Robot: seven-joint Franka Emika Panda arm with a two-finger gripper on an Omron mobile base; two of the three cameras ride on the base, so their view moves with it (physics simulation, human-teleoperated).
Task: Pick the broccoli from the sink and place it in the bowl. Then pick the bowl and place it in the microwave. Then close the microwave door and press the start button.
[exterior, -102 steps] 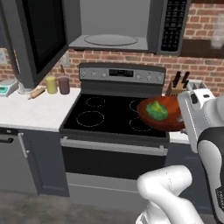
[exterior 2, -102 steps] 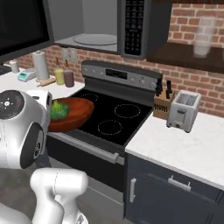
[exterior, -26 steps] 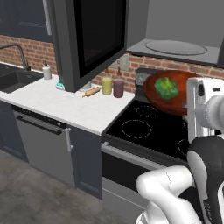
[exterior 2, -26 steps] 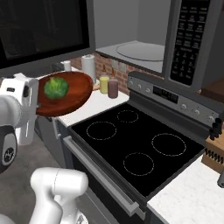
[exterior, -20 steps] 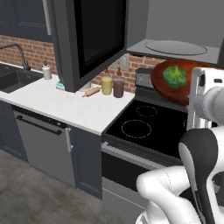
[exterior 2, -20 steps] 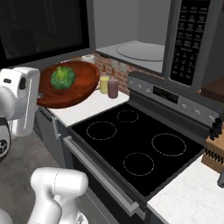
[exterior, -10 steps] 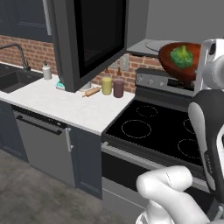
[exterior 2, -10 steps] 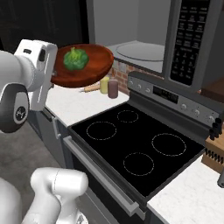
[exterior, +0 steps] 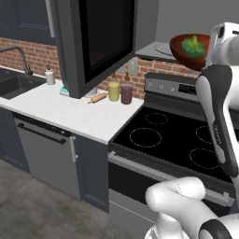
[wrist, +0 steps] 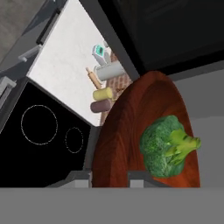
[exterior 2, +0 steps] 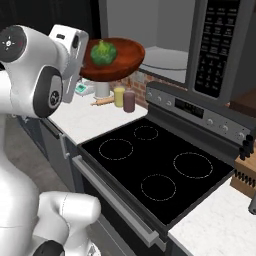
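Observation:
The reddish-brown bowl hangs high above the stove's back edge, level with the open microwave. The broccoli lies inside the bowl. My gripper is shut on the bowl's rim, on the side away from the microwave's cavity. The microwave door stands swung wide open to the left. The sink lies at the far left of the counter.
The black stove lies below the bowl. A yellow jar, a dark jar and a rolling pin stand on the counter under the door. The microwave's button panel and a knife block are at right.
The arm has lifted the bowl with the broccoli from just above the stove up to the height of the microwave opening and carried it nearer to it. The grip is unchanged.

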